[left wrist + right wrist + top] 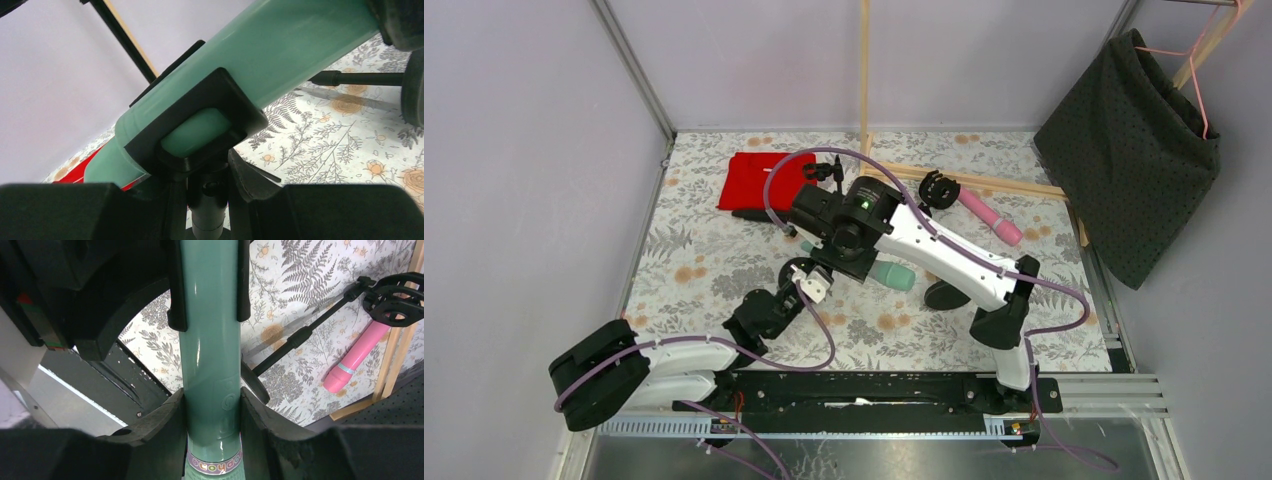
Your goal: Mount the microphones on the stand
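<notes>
Red cloth (759, 180) sits on floral mat (694, 270) w/ wood slats (984, 182) to its right & dark dotted fabric (1129, 150) hanging farther right.

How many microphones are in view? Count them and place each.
2: the green microphone in the right gripper, mid-table; the pink microphone lying back right by the wooden slats. Others may be hidden.

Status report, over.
Right fingers shut on mint green microphone, seated in stand clip. Left fingers below clip, grip unclear. Pink microphone loose on table.
</notes>
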Controlling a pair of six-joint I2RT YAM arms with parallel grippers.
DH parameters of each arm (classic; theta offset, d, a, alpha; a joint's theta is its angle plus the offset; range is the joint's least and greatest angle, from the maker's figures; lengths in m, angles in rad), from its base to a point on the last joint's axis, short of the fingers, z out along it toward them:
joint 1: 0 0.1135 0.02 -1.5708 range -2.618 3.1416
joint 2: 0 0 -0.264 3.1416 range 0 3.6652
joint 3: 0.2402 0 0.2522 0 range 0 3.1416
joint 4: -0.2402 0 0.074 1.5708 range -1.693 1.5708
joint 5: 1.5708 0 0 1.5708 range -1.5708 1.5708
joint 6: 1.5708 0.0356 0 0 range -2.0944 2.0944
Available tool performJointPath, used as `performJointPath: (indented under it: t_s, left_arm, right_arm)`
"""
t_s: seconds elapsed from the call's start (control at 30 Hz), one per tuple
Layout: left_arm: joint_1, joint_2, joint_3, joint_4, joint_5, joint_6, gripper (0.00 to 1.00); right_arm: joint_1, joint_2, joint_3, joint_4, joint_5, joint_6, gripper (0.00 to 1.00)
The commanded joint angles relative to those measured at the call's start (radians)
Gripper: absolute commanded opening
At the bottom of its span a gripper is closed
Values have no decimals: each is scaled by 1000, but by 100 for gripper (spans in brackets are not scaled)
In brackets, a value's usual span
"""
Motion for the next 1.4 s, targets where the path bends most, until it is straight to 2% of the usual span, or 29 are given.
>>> performJointPath:
  t_s: [0.0,0.4,1.03,1.3,1.37]
  left_arm:
    - [-131,73,9,-257,386,98,0]
    - [-150,82,14,-250,386,102,0]
    - [-151,65,5,-239,391,101,0]
    - [-149,53,-4,-231,359,74,0]
    - [-142,57,-2,-231,354,65,0]
  right_arm:
    - [14,104,125,573,-93,35,0]
    - [14,156,153,621,-144,45,0]
    - [-13,145,39,800,-139,32,0]
    - [-15,130,37,741,-141,0,0]
    - [-15,108,31,699,-134,-9,11]
